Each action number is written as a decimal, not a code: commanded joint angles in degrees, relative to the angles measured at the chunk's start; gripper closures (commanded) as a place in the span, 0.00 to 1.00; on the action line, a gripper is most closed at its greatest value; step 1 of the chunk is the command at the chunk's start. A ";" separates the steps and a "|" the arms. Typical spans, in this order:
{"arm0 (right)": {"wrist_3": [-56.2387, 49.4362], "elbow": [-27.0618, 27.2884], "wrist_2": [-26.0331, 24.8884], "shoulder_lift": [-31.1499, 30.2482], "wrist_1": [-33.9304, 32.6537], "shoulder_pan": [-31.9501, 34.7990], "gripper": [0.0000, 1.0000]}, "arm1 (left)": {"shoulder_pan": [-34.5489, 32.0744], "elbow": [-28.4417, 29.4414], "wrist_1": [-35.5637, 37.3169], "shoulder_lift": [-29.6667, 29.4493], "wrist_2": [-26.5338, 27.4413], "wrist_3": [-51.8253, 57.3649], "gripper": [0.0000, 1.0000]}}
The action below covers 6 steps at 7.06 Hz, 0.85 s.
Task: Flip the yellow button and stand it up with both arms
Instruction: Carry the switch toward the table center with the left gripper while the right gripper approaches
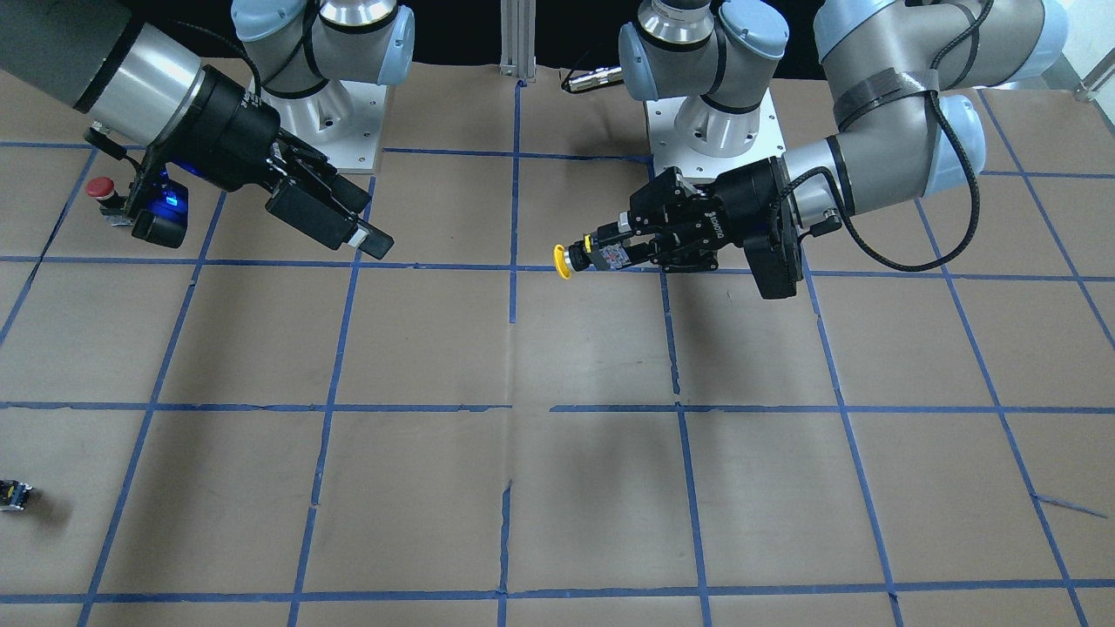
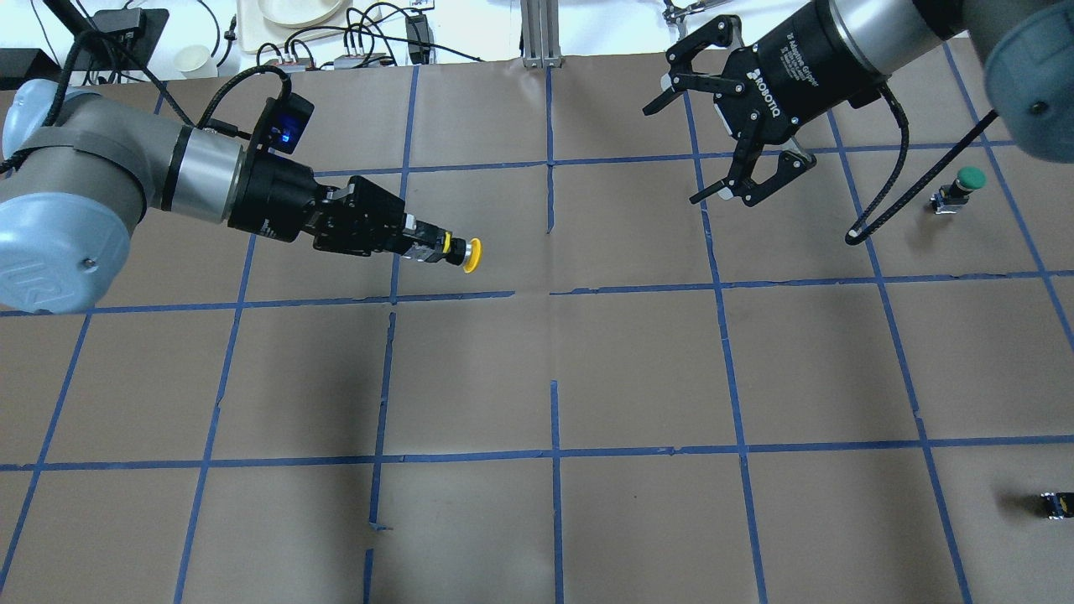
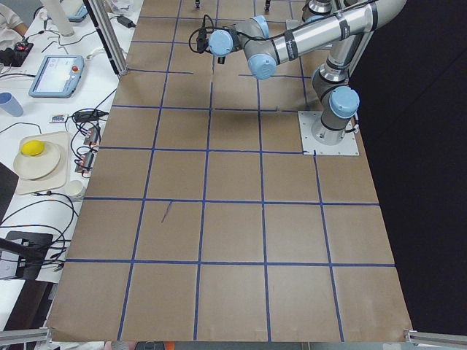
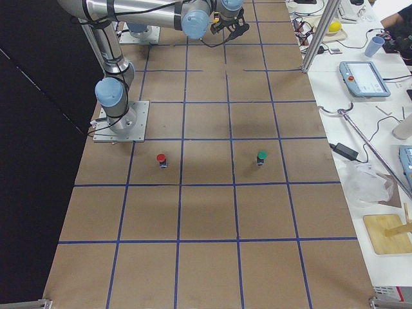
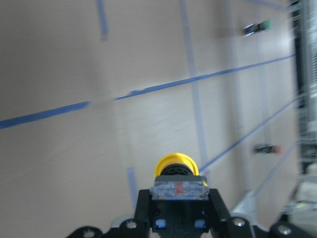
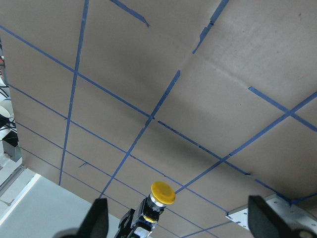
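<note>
The yellow button (image 2: 449,250) has a round yellow cap and a black and silver body. My left gripper (image 2: 415,243) is shut on its body and holds it tilted above the table, cap pointing down toward the table's middle. It shows the same way in the front view, button (image 1: 579,258) in gripper (image 1: 614,252). In the left wrist view the button (image 5: 174,173) sits between the fingers (image 5: 143,208). My right gripper (image 2: 681,151) is open and empty, well off to the button's right. In the right wrist view the cap (image 6: 162,192) faces the camera between the spread fingers (image 6: 96,220).
A red-capped button (image 1: 103,193) stands near the right arm's wrist. A green-capped button (image 2: 965,186) stands at the far right. The red-capped button stands near the right front edge. The table (image 2: 554,377) is brown paper with blue tape lines.
</note>
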 commanded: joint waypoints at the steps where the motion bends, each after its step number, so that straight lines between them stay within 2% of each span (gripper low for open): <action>1: 1.35 2.44 4.08 -0.60 0.44 -0.05 0.00 | -1.37 -3.57 -1.18 0.03 -13.63 -3.65 0.91; 3: 2.32 2.63 4.45 -1.22 0.61 0.56 0.00 | -3.83 -3.59 -0.05 0.30 -19.37 -12.67 0.93; 6: 2.41 2.63 10.84 -1.05 0.61 1.27 0.00 | -4.28 -3.68 6.89 0.12 -19.48 -16.48 0.94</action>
